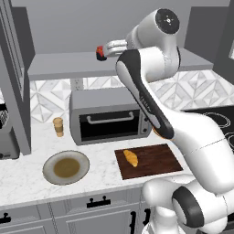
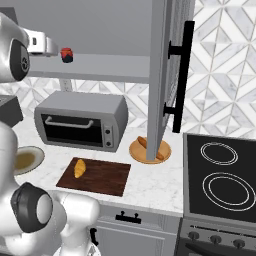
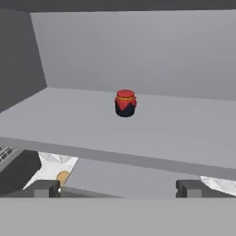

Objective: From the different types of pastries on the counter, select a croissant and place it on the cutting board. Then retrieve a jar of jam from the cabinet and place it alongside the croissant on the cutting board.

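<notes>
The red jar of jam [image 3: 125,103] with its dark band stands upright on the grey cabinet shelf [image 3: 161,133], also seen as the jar [image 1: 100,53] and jar [image 2: 66,55]. My gripper [image 3: 119,188] hovers at the shelf's front edge, facing the jar and short of it, its fingers wide open with nothing between them. From the sides, the gripper [image 1: 107,49] and gripper [image 2: 56,49] sits just beside the jar. The golden croissant [image 1: 130,158] lies on the left part of the dark brown cutting board [image 1: 155,161]; croissant [image 2: 79,168], board [image 2: 102,179].
A grey toaster oven [image 1: 109,119] stands under the shelf. A grey plate [image 1: 66,167] and a tan paper cup [image 1: 58,126] are to the left. The orange-brown loaf [image 2: 149,147] lies on a tan plate [image 2: 136,152]. The open cabinet door [image 2: 167,75] hangs beside the stove [image 2: 220,175].
</notes>
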### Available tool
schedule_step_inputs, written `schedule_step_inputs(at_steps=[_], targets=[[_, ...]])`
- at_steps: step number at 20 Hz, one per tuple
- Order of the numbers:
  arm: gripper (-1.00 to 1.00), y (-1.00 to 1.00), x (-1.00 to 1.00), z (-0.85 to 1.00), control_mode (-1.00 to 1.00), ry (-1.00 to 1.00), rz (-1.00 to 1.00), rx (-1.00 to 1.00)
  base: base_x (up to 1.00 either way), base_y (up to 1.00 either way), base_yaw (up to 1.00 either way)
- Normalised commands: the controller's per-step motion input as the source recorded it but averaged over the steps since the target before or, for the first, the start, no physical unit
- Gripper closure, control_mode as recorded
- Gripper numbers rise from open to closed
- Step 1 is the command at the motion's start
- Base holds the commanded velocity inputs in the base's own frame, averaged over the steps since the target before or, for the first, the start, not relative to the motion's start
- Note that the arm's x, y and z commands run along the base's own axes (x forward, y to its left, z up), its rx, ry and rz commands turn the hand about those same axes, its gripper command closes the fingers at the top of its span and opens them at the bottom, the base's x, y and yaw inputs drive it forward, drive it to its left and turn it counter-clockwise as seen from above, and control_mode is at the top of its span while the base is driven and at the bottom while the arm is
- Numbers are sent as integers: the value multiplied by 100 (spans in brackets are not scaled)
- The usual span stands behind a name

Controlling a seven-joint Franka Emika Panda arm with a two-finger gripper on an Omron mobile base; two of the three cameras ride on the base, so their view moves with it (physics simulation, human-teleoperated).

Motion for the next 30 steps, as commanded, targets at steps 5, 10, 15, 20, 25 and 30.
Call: schedule_step_inputs(at_steps=[5, 10, 15, 20, 25, 30], targets=[[-100, -10, 26, -24, -100, -7, 0, -2, 0, 0, 0], [-100, -25, 53, -7, -100, -1, 0, 0, 0, 0, 0], [-100, 0, 67, -1, -100, 1, 1, 6, 0, 0, 0], [-100, 22, 80, 0, -100, 4, 8, 4, 0, 0, 0], [-100, 47, 45, -5, -100, 10, 1, 0, 0, 0, 0], [-100, 1, 26, -1, -100, 7, -4, -8, 0, 0, 0]])
